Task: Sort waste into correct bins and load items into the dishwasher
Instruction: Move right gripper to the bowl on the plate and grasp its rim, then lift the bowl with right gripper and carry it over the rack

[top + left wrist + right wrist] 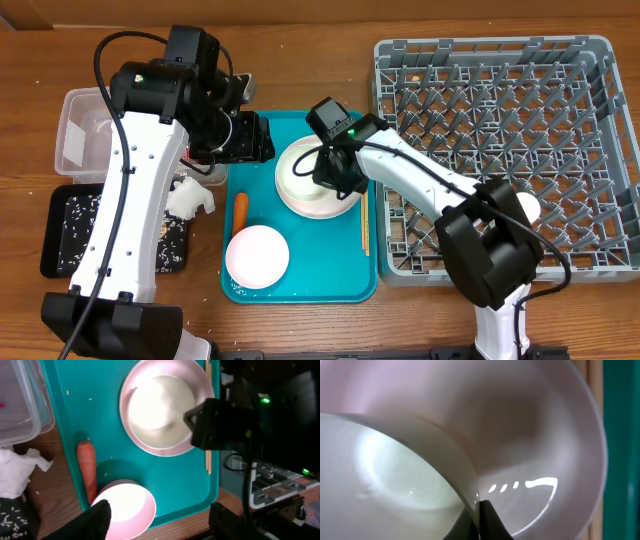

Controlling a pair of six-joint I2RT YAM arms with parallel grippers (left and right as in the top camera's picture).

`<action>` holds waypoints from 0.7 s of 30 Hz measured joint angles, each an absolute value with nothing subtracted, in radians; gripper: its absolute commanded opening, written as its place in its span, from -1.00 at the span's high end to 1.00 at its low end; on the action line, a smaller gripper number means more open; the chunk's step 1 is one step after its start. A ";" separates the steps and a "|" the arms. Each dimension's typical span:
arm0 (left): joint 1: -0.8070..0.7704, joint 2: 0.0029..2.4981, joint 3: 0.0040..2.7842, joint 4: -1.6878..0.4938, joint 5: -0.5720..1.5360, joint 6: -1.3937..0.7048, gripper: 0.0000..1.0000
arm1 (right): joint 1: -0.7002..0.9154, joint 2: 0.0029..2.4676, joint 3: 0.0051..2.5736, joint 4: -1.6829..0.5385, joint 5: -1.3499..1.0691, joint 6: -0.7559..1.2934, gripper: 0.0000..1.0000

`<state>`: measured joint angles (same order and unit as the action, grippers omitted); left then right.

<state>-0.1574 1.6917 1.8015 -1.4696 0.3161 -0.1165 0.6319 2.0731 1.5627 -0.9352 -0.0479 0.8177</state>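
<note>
A white bowl (308,172) sits in a pale pink plate (318,208) on the teal tray. My right gripper (328,172) is shut on the bowl's rim (470,495), one finger inside and one outside. My left gripper (245,135) is open and empty above the tray's back left. An orange carrot (240,208) lies on the tray's left side. A crumpled white napkin (190,198) lies on the table. The clear tub (85,130) and the black tray (70,235), holding rice grains, stand at the left. The red wrapper is not visible.
The grey dish rack (500,150) fills the right side, with a white item (525,205) in it. Wooden chopsticks (365,220) lie along the teal tray's (330,280) right edge. The small pink bowl (257,255) is at the tray's front left.
</note>
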 measured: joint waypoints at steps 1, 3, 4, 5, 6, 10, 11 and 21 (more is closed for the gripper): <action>-0.157 1.692 1.802 -1.475 0.310 -0.116 -0.44 | 0.632 2.062 1.563 -0.957 -0.036 0.808 0.92; -0.157 1.692 1.802 -1.479 0.297 -0.115 -0.47 | 0.631 2.027 1.563 -0.987 -0.020 0.790 0.92; -0.157 1.692 1.802 -1.479 0.290 -0.115 -0.58 | 0.630 2.003 1.563 -1.002 -0.015 0.784 0.92; -0.157 1.692 1.802 -1.478 0.284 -0.110 -0.87 | 0.630 1.974 1.565 -1.021 -0.010 0.779 0.92; -0.157 1.692 1.802 -1.478 0.278 -0.105 -1.00 | 0.630 1.937 1.565 -1.041 -0.001 0.771 0.92; -0.157 1.692 1.802 -1.478 0.265 -0.104 -1.00 | 0.624 1.791 1.575 -1.101 0.050 0.738 0.92; -0.157 1.692 1.802 -1.478 0.263 -0.104 -1.00 | 0.618 1.749 1.577 -1.124 0.083 0.731 0.92; -0.157 1.692 1.802 -1.478 0.257 -0.104 -0.99 | 0.442 1.583 1.585 -1.274 0.840 0.706 0.92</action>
